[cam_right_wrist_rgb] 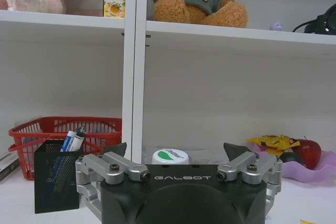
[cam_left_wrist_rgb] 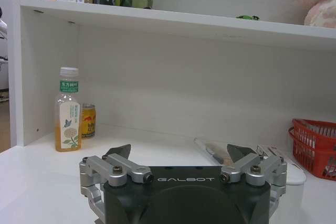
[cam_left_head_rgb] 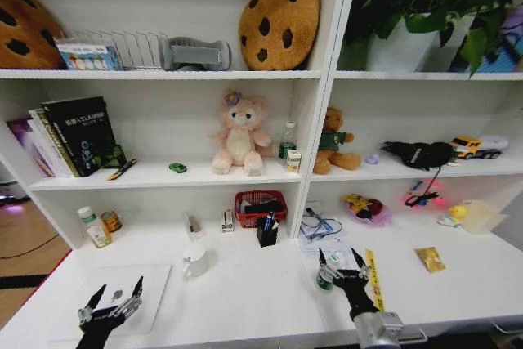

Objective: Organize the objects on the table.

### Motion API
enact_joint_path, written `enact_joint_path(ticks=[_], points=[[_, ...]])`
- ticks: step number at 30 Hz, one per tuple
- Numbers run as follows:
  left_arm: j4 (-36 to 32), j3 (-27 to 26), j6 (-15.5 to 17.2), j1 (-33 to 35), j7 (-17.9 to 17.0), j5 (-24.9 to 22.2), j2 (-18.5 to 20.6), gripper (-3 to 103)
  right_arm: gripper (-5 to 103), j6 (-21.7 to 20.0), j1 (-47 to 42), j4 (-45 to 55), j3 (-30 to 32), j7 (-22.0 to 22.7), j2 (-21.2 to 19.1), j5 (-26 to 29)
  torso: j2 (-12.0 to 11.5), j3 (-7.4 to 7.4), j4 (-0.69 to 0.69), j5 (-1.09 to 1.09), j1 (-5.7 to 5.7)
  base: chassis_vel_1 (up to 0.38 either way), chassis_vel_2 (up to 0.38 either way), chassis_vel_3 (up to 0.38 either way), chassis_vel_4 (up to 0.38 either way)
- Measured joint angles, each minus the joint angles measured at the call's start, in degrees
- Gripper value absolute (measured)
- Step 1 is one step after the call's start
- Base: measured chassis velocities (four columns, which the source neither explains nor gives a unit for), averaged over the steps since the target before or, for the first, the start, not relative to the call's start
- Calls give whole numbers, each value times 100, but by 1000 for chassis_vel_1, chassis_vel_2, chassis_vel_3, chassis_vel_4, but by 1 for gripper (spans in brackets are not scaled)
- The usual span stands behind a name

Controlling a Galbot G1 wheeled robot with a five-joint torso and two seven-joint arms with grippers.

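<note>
At the desk's [cam_left_head_rgb: 245,300] left end a yellow drink bottle [cam_left_head_rgb: 96,228] with a white cap stands by a small can [cam_left_head_rgb: 112,221], both near the shelf's side wall. In front of them the left hand [cam_left_head_rgb: 115,297] hovers over a flat pale rectangle [cam_left_head_rgb: 155,284] that may be the slim laptop, too washed out to be sure; its dark fingers are spread wide and hold nothing, and its lower body is cut off by the frame edge. On the shelf above, a tiny green toy car [cam_left_head_rgb: 177,167] sits alone, its detail too small to make out. A white mug [cam_left_head_rgb: 194,260] stands mid-desk, behind it a red mesh basket [cam_left_head_rgb: 260,207] and a black mesh pen cup [cam_left_head_rgb: 266,234] with a blue pen [cam_right_wrist_rgb: 70,140] poking out, most of it hidden inside. The right hand [cam_left_head_rgb: 344,264] rests low over the smooth white desk, fingers also spread and empty, partly hiding a round green-and-white lid [cam_right_wrist_rgb: 170,156]. A yellow ruler-like strip [cam_left_head_rgb: 374,275] lies just beside it.
</note>
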Motion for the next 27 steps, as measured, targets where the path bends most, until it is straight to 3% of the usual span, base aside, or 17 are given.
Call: enact_joint_path(ticks=[2,4,7,21,27], points=[[0,0,0,0,0,0,0,100,101,-18,41,-55,-21,0,-8,-11,0,0,0,0,0,0,0,0,0],[0,0,0,0,0,0,0,100,93,-36,66,-95,-63,0,5,-38,0,0,0,0,0,0,0,0,0],[0,0,0,0,0,0,0,100,88,-35,66,-104,-82,0,24,-58,0,0,-1,0,0,0,0,0,0],[0,0,0,0,0,0,0,100,33,13,-30,-28,-81,1,20,-184,0,0,0,0,0,0,0,0,0],[0,0,0,0,0,0,0,100,31,15,-187,100,-17,65,19,-149,0,0,0,0,0,0,0,0,0]])
